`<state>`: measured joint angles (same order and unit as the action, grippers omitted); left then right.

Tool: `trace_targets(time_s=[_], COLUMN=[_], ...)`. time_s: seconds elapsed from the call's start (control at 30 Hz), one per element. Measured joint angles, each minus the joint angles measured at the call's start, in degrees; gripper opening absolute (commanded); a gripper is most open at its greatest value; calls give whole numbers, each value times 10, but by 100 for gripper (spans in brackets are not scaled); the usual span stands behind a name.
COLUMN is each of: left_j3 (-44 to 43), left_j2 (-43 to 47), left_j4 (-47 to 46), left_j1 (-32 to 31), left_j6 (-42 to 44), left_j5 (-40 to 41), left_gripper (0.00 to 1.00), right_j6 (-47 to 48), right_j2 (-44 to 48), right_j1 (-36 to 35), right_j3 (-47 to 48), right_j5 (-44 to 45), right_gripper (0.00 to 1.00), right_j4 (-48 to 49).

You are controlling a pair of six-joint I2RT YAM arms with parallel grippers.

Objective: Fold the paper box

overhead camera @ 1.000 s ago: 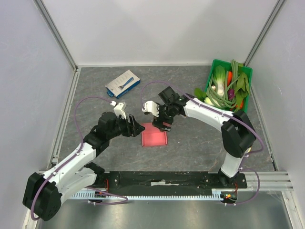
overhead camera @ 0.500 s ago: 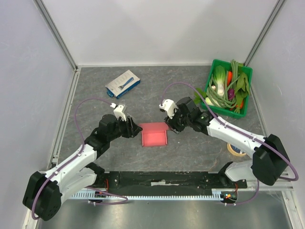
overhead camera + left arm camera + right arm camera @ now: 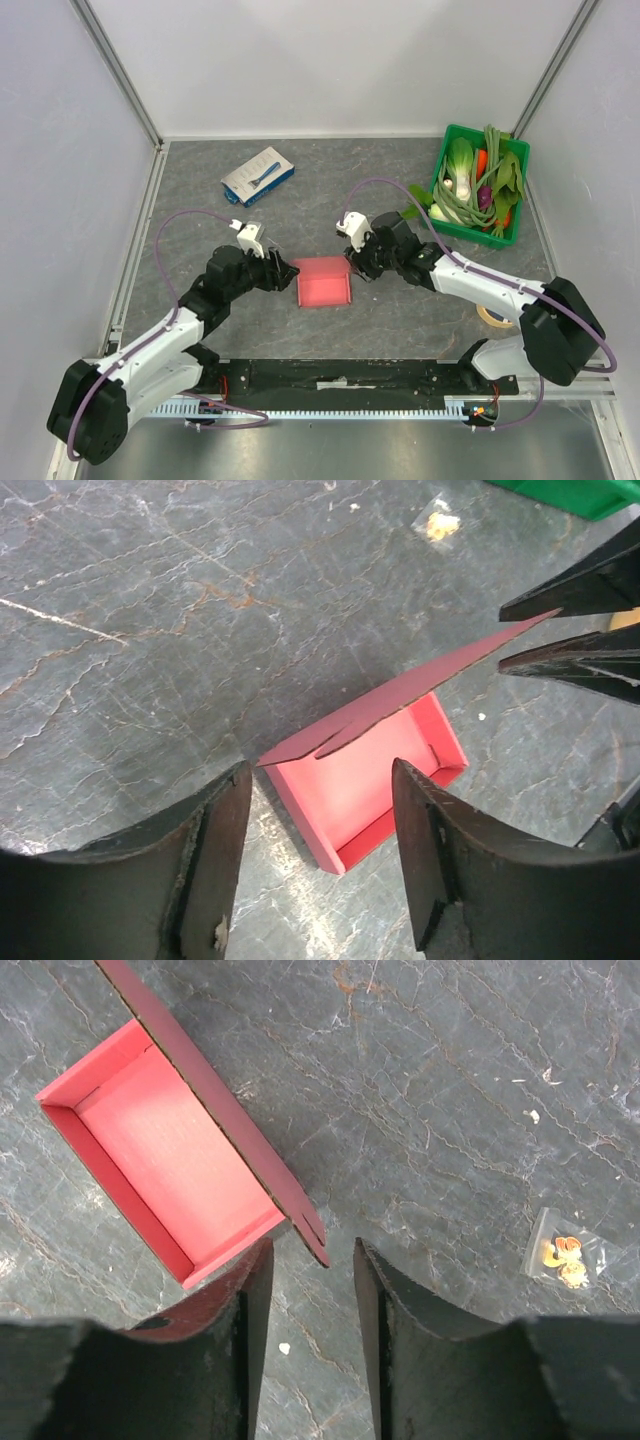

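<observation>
The paper box (image 3: 324, 288) lies near the middle of the tabletop (image 3: 400, 325), a little closer to the near edge than to the far one. It is a shallow pink-red tray with its open side up. Its long axis appears to run left to right, parallel to the near edge. A lid flap stands tilted up along the tray's far long side. The left gripper (image 3: 284, 268) sits just beside the box's left end, its fingers (image 3: 215, 860) spread apart and clamping nothing. The flap's left corner is just ahead of them. The right gripper (image 3: 352, 264) sits at the box's far right corner. Its fingers (image 3: 250, 1300) are parted more narrowly, and the flap's right tip reaches toward the gap without being pinched. Bare tabletop lies on the box's near and far sides. A white-and-blue box (image 3: 258, 175) lies well apart toward the far left. A green basket (image 3: 498, 238) of vegetables fills the far right corner. A tape roll (image 3: 492, 316) lies toward the near right, and a small clear packet (image 3: 562, 1252) lies on the slab right of the box.
</observation>
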<state>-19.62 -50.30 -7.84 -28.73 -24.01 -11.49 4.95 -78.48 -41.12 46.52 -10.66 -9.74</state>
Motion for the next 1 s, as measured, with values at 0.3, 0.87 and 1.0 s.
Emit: trace_targets(time_s=[0.3,0.87,1.0], left_j3=[-4,-4,-4], left_j2=[-59,-93,-93], left_j4=[-19,-68,-68], left_j1=[0,1,1], left_j6=[12,45,45], left_j5=[2,-37,-39], left_gripper=[67,40,46], right_j6=[7,23,23], right_j2=[-12,-21,-22], right_j1=[0,9,9], right_j3=[0,0,0], right_j5=[-16,-42,-41], right_gripper=[29,0,0], right_j4=[30,41,41])
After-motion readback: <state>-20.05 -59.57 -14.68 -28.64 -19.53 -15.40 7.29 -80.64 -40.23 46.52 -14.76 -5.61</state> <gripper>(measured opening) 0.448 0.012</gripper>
